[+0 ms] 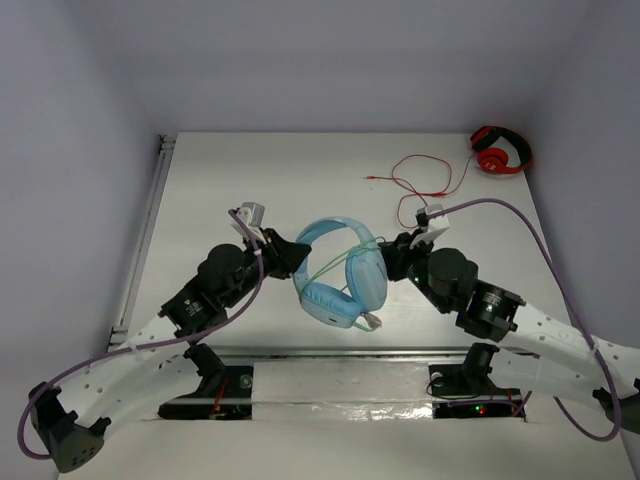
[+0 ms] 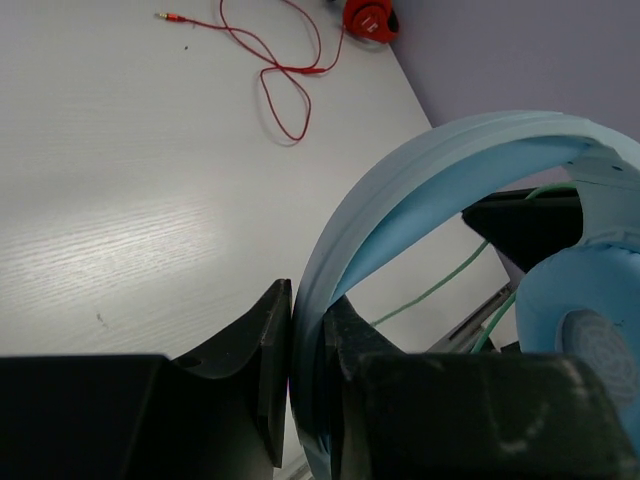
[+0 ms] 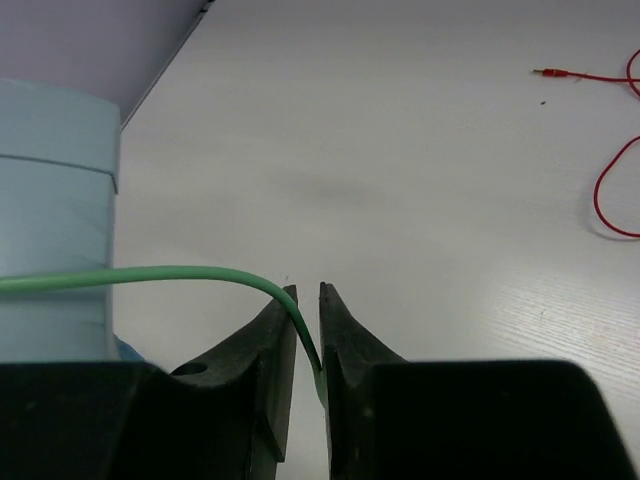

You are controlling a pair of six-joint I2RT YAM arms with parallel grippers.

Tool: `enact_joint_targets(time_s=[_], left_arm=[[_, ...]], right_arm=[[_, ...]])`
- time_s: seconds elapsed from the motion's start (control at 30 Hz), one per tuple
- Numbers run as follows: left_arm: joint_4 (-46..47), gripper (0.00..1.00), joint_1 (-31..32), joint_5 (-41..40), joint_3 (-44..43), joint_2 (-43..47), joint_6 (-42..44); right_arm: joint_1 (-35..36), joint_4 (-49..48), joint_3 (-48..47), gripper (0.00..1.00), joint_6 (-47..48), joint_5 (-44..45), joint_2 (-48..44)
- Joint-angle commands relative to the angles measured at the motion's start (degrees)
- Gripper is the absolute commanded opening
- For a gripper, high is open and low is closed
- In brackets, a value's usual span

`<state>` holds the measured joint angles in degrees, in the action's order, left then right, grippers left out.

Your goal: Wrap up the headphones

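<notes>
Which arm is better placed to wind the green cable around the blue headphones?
Probably the right arm: the green cable passes between its jaws, while the left arm's jaws clamp the headband.

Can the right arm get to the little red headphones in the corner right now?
Probably, though not straight away. Only the red cable lies before the red headphones, but the right gripper has the green cable between its fingers and must leave that first.

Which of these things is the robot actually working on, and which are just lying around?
In the job: blue headphones, their green cable, left gripper clamping them, right gripper with the cable between its jaws.
Lying about: red headphones, red cable.
</notes>
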<state>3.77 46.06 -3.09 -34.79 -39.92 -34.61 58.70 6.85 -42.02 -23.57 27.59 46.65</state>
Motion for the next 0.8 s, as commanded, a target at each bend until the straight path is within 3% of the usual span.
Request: enact_joint_targets(time_s=[0.0,0.17,0.77], left_arm=[[15.1,0.00,0.3,1.8,-7.0,-0.1,-5.5],[15.8,0.00,0.3,1.5,-9.1,-2.1,-5.2],[16.7,0.00,0.3,-2.4,-13.1,-3.1,-5.5]], right_arm=[[-0.9,-9.9,1.7,0.22,-1.8,-5.7,-0.9],[-3.5,-12.8,4.2,0.31,-2.1,-7.5,-1.7],[-4.0,-18.7,12.3,0.29,-5.3,-9.2,-1.4]])
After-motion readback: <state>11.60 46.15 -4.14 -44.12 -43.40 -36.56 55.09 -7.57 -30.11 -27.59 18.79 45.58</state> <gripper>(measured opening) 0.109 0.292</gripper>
